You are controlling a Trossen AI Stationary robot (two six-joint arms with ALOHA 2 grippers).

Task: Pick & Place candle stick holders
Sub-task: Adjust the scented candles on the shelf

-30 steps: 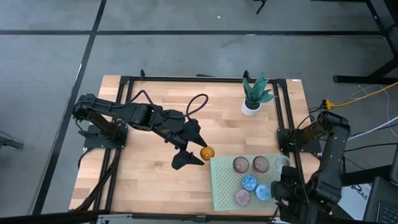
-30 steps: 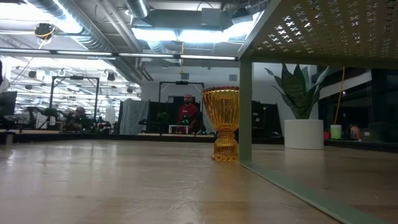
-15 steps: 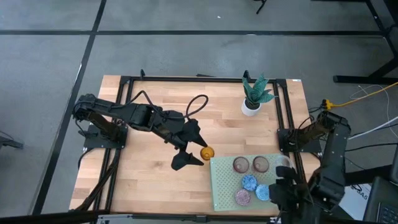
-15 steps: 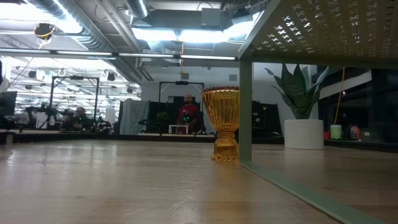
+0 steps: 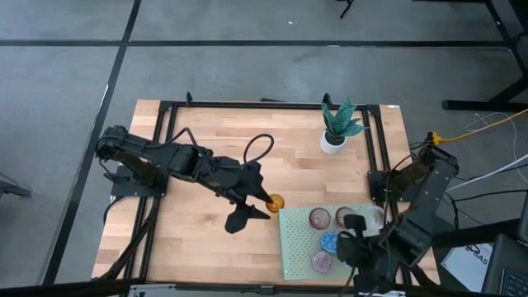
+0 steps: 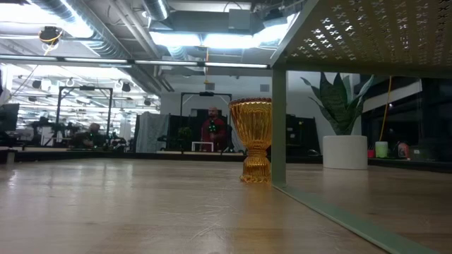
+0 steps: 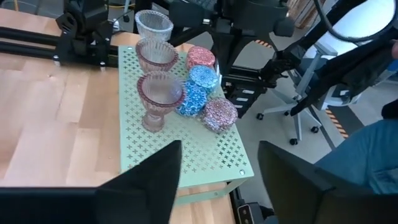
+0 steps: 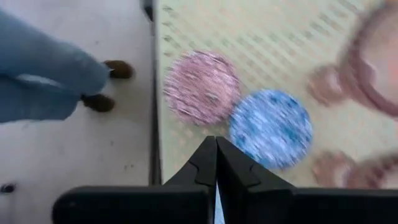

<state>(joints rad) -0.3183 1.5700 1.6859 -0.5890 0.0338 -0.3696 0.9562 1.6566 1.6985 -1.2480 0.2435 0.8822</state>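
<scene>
An amber candle stick holder [image 5: 275, 200] stands upright on its foot on the wood [image 6: 254, 149], beside the pale green mat [image 5: 297, 256]. My left gripper [image 5: 265, 203] is half open high above the table, clear of this holder, which does not show in the left wrist view [image 7: 217, 180]. On the mat stand a clear cup [image 7: 153, 25], two pink goblets [image 7: 160, 93], and blue [image 7: 204, 78] and pink speckled cups [image 7: 219, 114]. My right gripper [image 8: 216, 146] is shut above the mat's near part [image 5: 351, 243], over a pink speckled cup [image 8: 202, 87] and a blue cup [image 8: 270, 127].
A white pot with a green plant [image 5: 334, 140] stands at the far right of the table. The mat is raised on a leg [image 6: 279, 127]. Black frame rails [image 5: 375, 165] run along the table's sides. A person's legs [image 8: 43, 68] show on the floor just off the near edge.
My right gripper has moved from the table's near right corner toward the left, out over the near part of the mat. My left arm has shifted a little toward the near edge, its gripper staying high above the table; the amber holder has not moved.
</scene>
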